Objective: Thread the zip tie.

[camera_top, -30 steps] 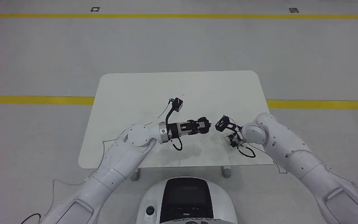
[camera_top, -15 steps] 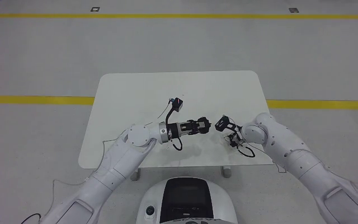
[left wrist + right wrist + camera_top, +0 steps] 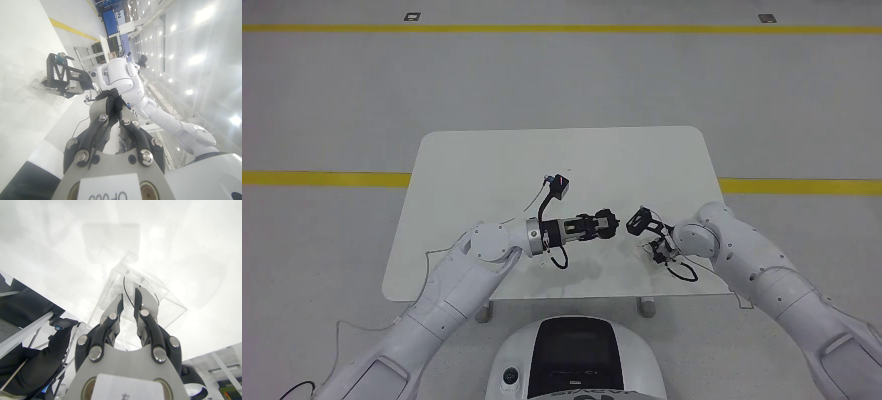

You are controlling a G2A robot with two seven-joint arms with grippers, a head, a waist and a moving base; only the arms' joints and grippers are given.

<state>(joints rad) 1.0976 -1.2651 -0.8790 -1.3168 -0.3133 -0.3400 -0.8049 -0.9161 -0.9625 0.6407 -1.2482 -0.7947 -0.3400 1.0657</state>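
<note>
Over the front middle of the white table [image 3: 542, 160] my left gripper points right, and my right gripper, to the right of it, points down. My left gripper [image 3: 609, 222] [image 3: 113, 94] is shut, with a small black piece pinched at its tip that looks like one end of the zip tie. My right gripper [image 3: 635, 221] [image 3: 128, 296] is open by a narrow gap. A thin black zip tie strand [image 3: 125, 291] curves between its ribbed pads [image 3: 137, 300]. I cannot tell whether it touches them. The strand lies against a clear acrylic box [image 3: 170, 306] just beyond the fingers.
The clear acrylic fixture [image 3: 51, 91] rests on the table under the right gripper's black toothed finger [image 3: 56, 73]. The right arm's dark housing [image 3: 34, 366] sits close beside the right gripper. Bare table stretches to the far edge and both sides.
</note>
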